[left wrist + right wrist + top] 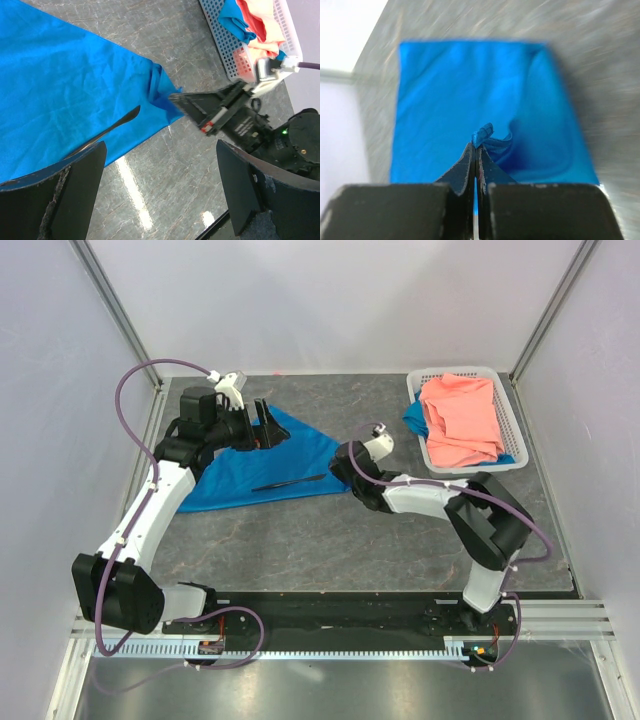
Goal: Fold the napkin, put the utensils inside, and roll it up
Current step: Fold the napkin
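The napkin [240,470] is soft, matt cloth, finely woven, with a faint sheen along its creases where it bunches at my right fingers [462,172]. Those fingers look like hard black plastic, smooth on the flats and worn along the inner edges. My left fingers [75,200] are the same matt black, their rims scuffed and gritty with pale flecks. The utensil [120,122] is smooth and dark with a dull grey gleam. The table [350,540] is smooth, stone-patterned grey, slightly glossy under the light. The basket [513,425] is white perforated plastic, and the pink cloth [460,420] is matt fabric.
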